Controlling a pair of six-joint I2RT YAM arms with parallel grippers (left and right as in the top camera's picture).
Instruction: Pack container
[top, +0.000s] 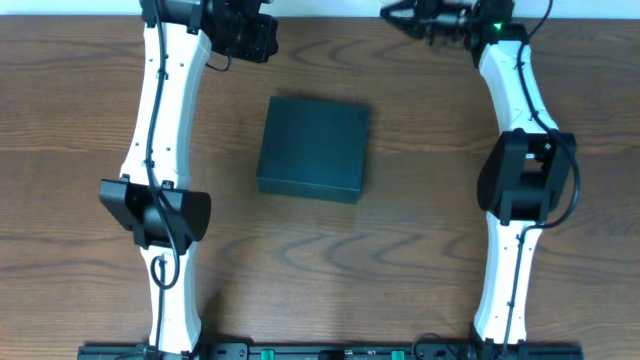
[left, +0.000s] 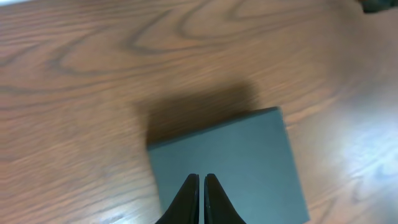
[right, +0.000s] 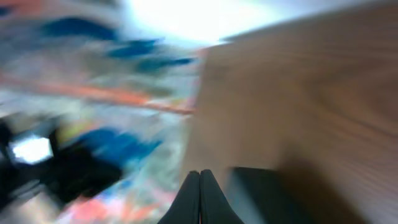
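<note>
Container (top: 313, 148): matte dark teal, squarish, low box, sitting flat at centre of the bench (top: 90, 110) in the overhead view, turned slightly off square to the frame. Lid (left: 236, 155) lies shut and flush; no seam, tab or hinge line shows from any view, so cannot tell which edge opens. Nothing to pack is visible on the wood around it. Judged handling: cardboard, so probably light and prone to skating on the smooth wood if pushed from one side. It should be stiff along its edges and corners but soft in the middle of the lid and walls. The matte skin should give fair grip. The body looks far too wide to pinch across, so the likely hold is a thin bite on the lid's free lip near a corner, once that lip is found, with the other arm steadying the body against sliding. Left gripper (left: 201, 179) sits at upper left of the overhead frame, apart from the box. Its wrist view looks down on the box's near edge, with the fingers pressed almost together, a thin slit between them, holding nothing. Right gripper (right: 199, 174) is at the top edge, right of centre. Its wrist view is badly smeared, with the fingers closed tip to tip, empty, and a dark shape low in frame that is probably the box.
</note>
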